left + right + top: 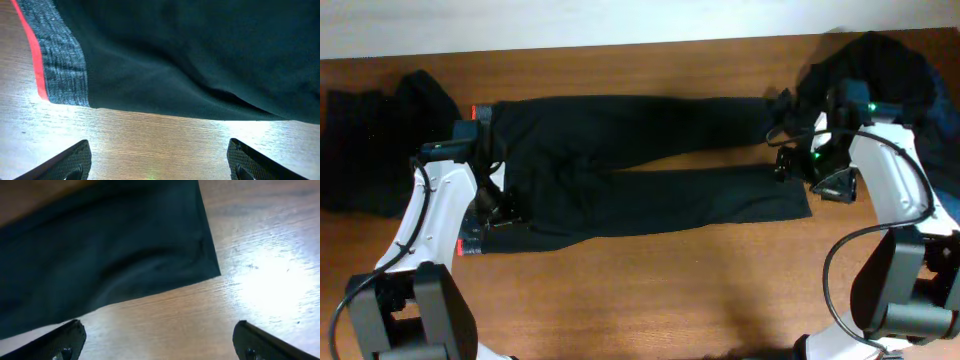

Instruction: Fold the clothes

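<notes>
A pair of long black trousers (640,165) lies spread flat across the table, waist to the left and legs to the right. Its grey waistband with a red stripe (59,65) shows in the left wrist view, above bare wood. My left gripper (498,212) hovers at the waist end, open, with nothing between its fingers (65,162). My right gripper (785,140) hangs by the leg ends, also open and empty. In the right wrist view the corner of a trouser leg hem (200,255) lies just beyond the fingertips (257,342).
A heap of dark clothes (365,150) sits at the far left of the table. Another dark heap (885,65) lies at the back right, behind the right arm. The wooden table (670,290) shows bare in front of the trousers.
</notes>
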Controlling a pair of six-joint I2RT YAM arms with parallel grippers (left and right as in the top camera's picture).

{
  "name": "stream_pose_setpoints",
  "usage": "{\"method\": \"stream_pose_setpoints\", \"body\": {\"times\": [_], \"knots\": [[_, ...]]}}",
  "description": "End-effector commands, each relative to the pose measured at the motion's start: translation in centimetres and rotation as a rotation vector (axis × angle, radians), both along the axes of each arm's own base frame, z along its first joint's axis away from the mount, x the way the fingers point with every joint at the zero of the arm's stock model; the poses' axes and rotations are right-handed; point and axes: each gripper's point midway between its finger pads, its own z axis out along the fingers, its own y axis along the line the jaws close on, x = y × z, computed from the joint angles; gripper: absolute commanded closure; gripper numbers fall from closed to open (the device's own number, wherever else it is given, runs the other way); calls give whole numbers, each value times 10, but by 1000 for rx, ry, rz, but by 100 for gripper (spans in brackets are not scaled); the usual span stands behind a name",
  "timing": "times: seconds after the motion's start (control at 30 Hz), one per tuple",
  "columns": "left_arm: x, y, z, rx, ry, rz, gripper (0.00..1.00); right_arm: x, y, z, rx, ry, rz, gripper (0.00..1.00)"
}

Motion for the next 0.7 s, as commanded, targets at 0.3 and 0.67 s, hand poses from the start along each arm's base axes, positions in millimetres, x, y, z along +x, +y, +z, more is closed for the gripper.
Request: {"method": "stream_pose_setpoints", "body": {"times": [0.3, 0.67], "knots": [[-24, 10, -30, 73, 43, 142, 14, 3, -12, -8, -4, -25, -42, 1], [-34, 10, -52, 80, 42, 179, 14, 2, -12, -19, -4, -28, -35, 1]]}}
